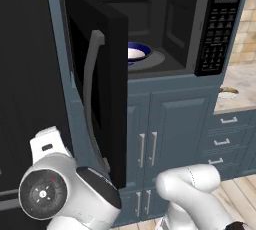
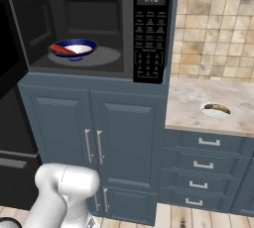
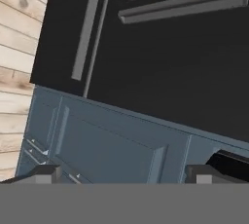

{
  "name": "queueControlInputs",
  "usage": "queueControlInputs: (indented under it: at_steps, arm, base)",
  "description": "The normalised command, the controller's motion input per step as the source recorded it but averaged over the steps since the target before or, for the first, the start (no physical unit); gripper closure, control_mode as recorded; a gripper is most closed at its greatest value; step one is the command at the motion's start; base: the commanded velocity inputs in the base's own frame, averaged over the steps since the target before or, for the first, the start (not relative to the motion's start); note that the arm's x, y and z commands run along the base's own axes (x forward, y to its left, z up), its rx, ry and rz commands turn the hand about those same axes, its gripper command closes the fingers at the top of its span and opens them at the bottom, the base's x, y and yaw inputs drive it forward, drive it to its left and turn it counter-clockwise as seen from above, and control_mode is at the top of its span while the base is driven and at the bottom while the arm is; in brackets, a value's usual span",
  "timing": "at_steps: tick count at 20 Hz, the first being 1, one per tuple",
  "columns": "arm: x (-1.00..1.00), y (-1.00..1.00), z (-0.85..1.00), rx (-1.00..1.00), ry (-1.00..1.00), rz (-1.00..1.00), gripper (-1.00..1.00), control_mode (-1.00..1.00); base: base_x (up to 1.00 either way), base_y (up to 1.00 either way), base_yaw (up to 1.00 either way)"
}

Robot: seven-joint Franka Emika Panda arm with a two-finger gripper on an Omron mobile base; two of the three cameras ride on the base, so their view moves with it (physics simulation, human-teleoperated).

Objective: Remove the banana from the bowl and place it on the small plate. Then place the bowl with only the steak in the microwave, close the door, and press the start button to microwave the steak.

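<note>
The microwave (image 1: 150,29) stands open, and its door (image 1: 97,89) is swung out to the left with the long grey handle (image 1: 90,99) facing me. Inside, the blue bowl (image 2: 74,49) rests on the grey turntable (image 2: 101,57) with the reddish steak (image 2: 61,49) in it. The bowl (image 1: 137,52) sits partly hidden behind the door's edge. Off to the right, the banana (image 2: 217,107) lies on the small plate (image 2: 214,112) on the counter. My gripper (image 3: 124,174) is open and holds nothing. It is low, facing a black panel and blue-grey cabinetry.
The keypad panel (image 2: 149,33) with its display is on the microwave's right side. Blue-grey cabinet doors (image 2: 94,138) stand below it, and drawers (image 2: 206,165) sit under the marble counter (image 2: 198,98). A black appliance front (image 1: 30,74) fills the left. The floor (image 3: 14,47) is wooden.
</note>
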Motion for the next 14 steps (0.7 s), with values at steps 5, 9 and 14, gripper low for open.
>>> queueControlInputs:
  at_steps: [5, 9, 14]
  arm:
    - [0.48, -0.02, 0.06, -0.13, -0.01, -0.13, -1.0, -1.0]
    - [0.18, -0.69, 0.16, -0.05, -0.05, -0.04, -1.0, -1.0]
    - [0.15, -1.0, 0.19, 0.0, -0.03, -0.04, -1.0, -1.0]
  base:
    - [0.0, 0.0, 0.0]
    - [0.0, 0.0, 0.0]
    - [0.0, 0.0, 0.0]
